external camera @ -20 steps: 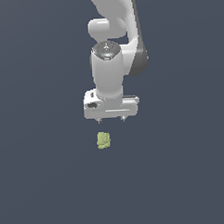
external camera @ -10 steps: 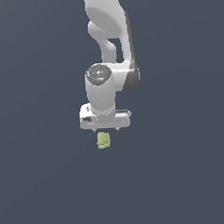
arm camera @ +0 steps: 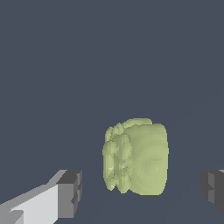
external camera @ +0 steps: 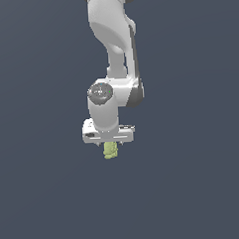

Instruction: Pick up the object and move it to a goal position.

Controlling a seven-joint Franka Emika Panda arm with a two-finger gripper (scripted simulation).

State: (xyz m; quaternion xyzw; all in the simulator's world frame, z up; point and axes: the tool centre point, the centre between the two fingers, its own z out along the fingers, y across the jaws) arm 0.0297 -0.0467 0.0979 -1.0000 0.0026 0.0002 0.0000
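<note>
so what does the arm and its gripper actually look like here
The arm is glossy white with rounded, tube-like links and dark grey joint bands, plus a grey round cap on the wrist. The gripper is a wide white bar; its fingers are white with dark grey blocky pads. No cables show.

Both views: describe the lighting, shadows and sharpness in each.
Exterior view: flat, even light, soft shading on the white arm, no cast shadow visible under the yellow-green blob, edges slightly soft but nothing blurred. Wrist view: the blob is sharp and matte, without glare; the open claw has one dark pad fully lit, the other cut by the frame edge.
</note>
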